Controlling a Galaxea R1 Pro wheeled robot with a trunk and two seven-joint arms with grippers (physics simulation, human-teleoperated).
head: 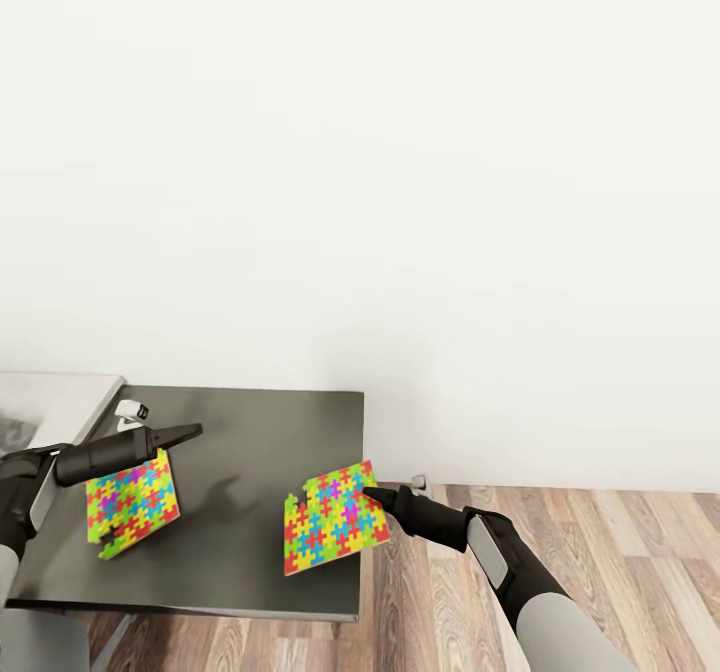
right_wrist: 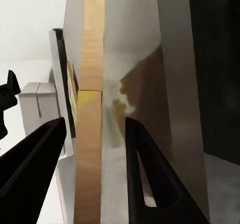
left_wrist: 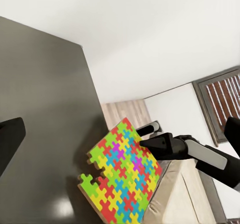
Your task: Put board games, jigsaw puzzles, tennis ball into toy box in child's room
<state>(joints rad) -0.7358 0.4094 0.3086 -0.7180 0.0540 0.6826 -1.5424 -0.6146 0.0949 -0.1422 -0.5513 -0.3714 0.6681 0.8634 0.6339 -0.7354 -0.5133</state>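
Head view: left gripper (head: 190,433) jaws are open and empty above one jigsaw puzzle (head: 132,505); right gripper (head: 372,495) jaws grip other puzzle (head: 334,517).

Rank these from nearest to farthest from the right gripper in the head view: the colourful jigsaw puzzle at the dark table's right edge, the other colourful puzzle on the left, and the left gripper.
1. Right jigsaw puzzle, at the right gripper, on the dark grey table's right edge.
2. Left jigsaw puzzle, across the table on the left side.
3. Left gripper, above that puzzle; too close to call against it.
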